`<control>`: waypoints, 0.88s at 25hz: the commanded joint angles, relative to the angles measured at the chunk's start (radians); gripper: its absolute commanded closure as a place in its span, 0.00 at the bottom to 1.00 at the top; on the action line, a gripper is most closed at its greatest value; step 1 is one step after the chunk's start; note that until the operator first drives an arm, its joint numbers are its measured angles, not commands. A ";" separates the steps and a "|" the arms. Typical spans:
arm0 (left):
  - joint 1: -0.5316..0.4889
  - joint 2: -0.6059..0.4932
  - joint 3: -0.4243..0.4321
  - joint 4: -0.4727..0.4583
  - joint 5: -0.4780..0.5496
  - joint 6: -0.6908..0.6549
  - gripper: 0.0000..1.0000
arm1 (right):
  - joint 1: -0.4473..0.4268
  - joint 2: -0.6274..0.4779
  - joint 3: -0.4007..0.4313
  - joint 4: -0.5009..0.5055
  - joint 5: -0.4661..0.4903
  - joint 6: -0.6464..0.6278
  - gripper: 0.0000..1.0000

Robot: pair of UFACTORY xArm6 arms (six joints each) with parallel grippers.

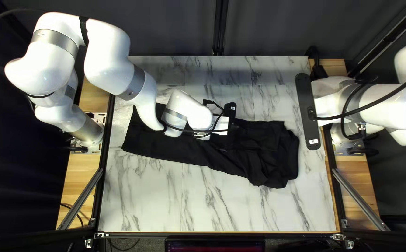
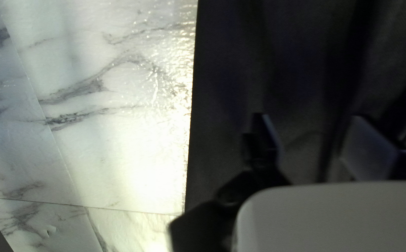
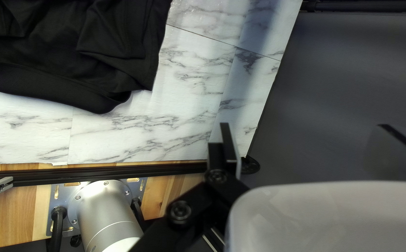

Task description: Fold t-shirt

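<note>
Well, the black t-shirt (image 1: pixel 179 151) lies on the tabletop (image 1: pixel 156 200) beneath the left claw (image 1: pixel 220 126), running out to either side of it and ending short of the right claw (image 1: pixel 323 106). The top left view hides the fingertips; the wrist views show both claws open, gripping nothing. Beside the right claw (image 3: pixel 312 140), its wrist view brings out a ribbed edge (image 3: pixel 49 88), plus the right arm's base (image 3: pixel 107 207). The left arm (image 1: pixel 143 98) blocks part of the shirt from above.
</note>
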 commanded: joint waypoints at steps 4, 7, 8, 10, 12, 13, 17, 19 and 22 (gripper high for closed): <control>-0.019 0.001 -0.023 -0.009 0.022 0.004 1.00 | 0.000 0.000 0.000 0.000 0.000 0.000 0.00; -0.032 -0.004 -0.020 -0.010 0.028 -0.003 1.00 | 0.000 0.000 0.000 0.000 0.000 0.000 0.00; -0.038 -0.009 -0.017 -0.010 0.030 -0.008 1.00 | 0.000 0.000 0.000 0.000 0.000 0.000 0.00; -0.048 -0.016 -0.010 -0.010 0.034 -0.017 1.00 | 0.000 0.000 0.000 0.000 0.000 0.000 0.00; -0.057 -0.023 -0.004 -0.009 0.040 -0.025 1.00 | 0.000 0.000 0.000 0.000 0.000 0.000 0.00; -0.060 -0.027 0.001 -0.007 0.043 -0.030 1.00 | 0.000 0.000 0.000 0.000 0.000 0.000 0.00; -0.063 -0.029 0.008 -0.002 0.047 -0.042 1.00 | 0.000 0.000 0.000 0.000 0.000 0.000 0.00; -0.063 -0.024 0.004 -0.007 0.048 -0.037 1.00 | 0.000 0.000 0.000 0.000 0.000 0.000 0.00; -0.060 -0.008 -0.012 -0.029 0.051 -0.012 0.67 | 0.000 0.000 0.000 0.000 0.000 0.000 0.00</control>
